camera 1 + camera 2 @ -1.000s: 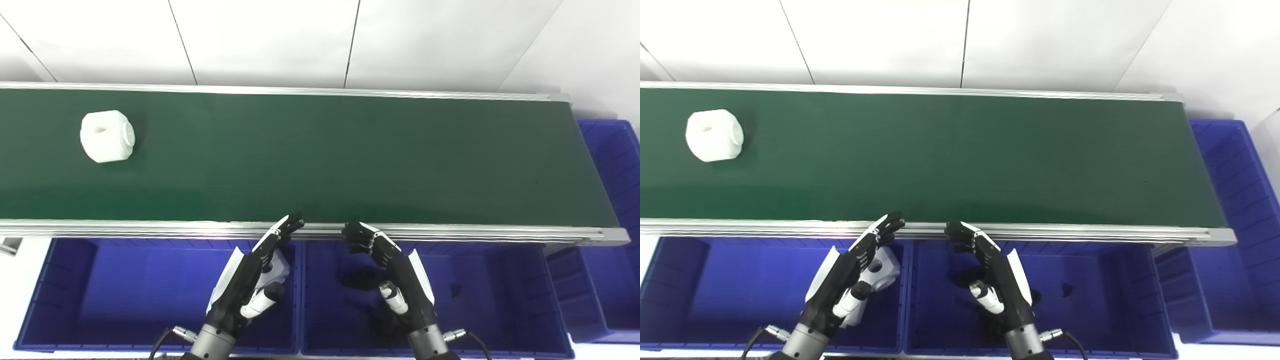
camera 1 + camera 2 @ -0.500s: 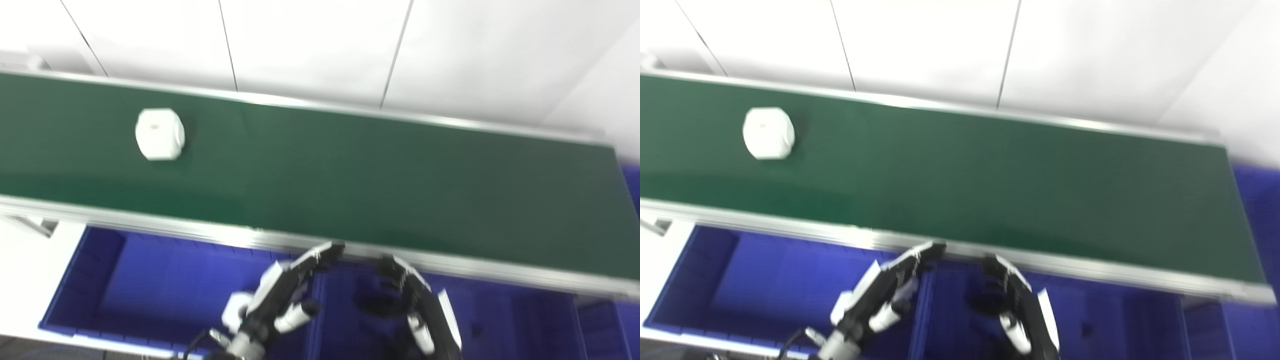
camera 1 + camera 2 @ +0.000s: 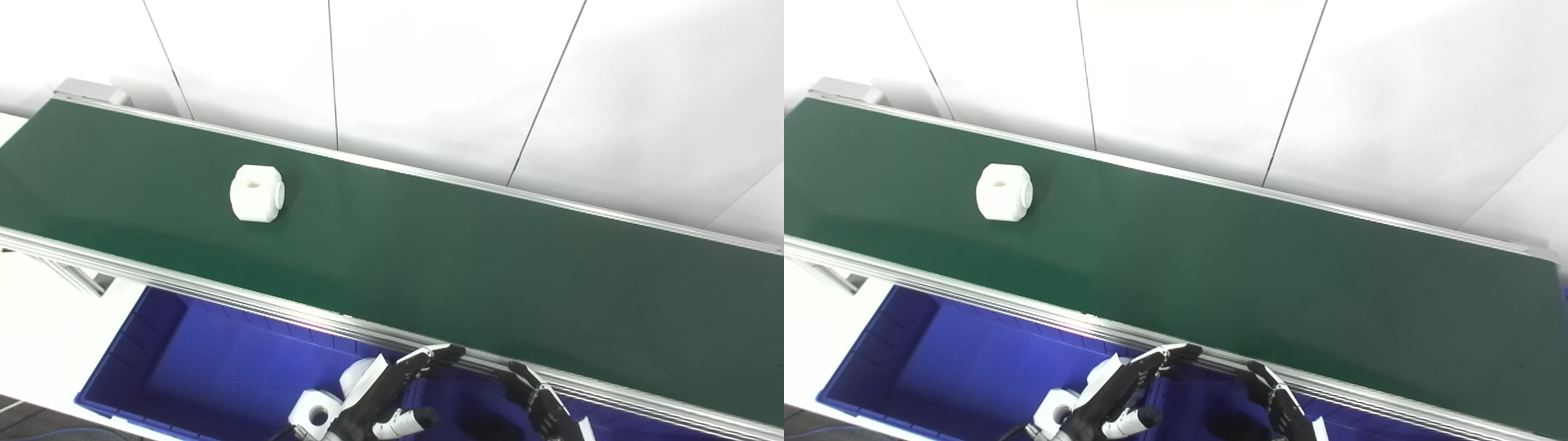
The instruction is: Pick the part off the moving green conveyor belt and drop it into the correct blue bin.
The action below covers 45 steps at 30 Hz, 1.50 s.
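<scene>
A chunky white part (image 3: 256,193) with a round bore lies on the green conveyor belt (image 3: 429,257) toward its left end. Both hands, left hand (image 3: 392,392) and right hand (image 3: 542,404), hover empty by the belt's near edge, fingers apart.

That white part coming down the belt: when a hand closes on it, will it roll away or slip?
The white part looks like a rigid faceted block resting on a flat side on the green belt, so rolling seems unlikely. Its smooth surface may slip a little under the fingers. The round collar on one side and the hole on top suggest it is partly hollow, probably light.
</scene>
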Motion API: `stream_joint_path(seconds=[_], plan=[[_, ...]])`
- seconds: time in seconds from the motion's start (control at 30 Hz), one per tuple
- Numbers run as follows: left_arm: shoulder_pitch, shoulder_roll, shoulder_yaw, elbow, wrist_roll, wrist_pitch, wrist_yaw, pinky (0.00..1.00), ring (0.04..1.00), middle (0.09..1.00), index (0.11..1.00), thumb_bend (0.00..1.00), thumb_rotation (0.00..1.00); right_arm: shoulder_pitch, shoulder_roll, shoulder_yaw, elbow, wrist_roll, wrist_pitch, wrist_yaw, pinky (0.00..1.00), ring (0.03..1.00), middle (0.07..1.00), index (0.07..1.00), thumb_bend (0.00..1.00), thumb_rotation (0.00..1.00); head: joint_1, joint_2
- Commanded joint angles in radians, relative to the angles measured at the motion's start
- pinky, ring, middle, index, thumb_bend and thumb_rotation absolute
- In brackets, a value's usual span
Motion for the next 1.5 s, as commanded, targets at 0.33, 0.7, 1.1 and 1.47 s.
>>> stream_joint_path(seconds=[0.33,0.7,1.1,1.47], plan=[[-0.021,-0.032,-0.018,0.011,0.026,-0.028,0.028,0.74,0.826,0.83,0.806,0.86,0.96,-0.014,0.055,-0.12,0.025,0.052,-0.055,0.172,0.92,0.909,0.883,0.897,0.97,0.99,0.034,-0.017],[-0.017,-0.019,-0.022,-0.021,0.016,-0.047,0.02,0.74,0.827,0.828,0.806,0.86,0.97,-0.019,0.081,-0.136,0.028,0.033,-0.055,0.202,0.94,0.911,0.881,0.91,0.93,0.98,0.041,-0.021],[0.052,-0.008,-0.073,-0.321,-0.003,-0.059,-0.01,0.69,0.798,0.8,0.768,0.87,0.95,-0.021,0.101,-0.134,0.033,0.039,-0.055,0.229,0.95,0.909,0.881,0.907,0.93,0.96,0.041,-0.033],[-0.026,-0.001,-0.052,-0.569,0.003,0.006,-0.036,0.66,0.77,0.769,0.748,0.9,0.97,-0.028,0.111,-0.141,0.053,0.047,-0.055,0.258,0.96,0.91,0.89,0.923,0.9,0.95,0.037,-0.041]])
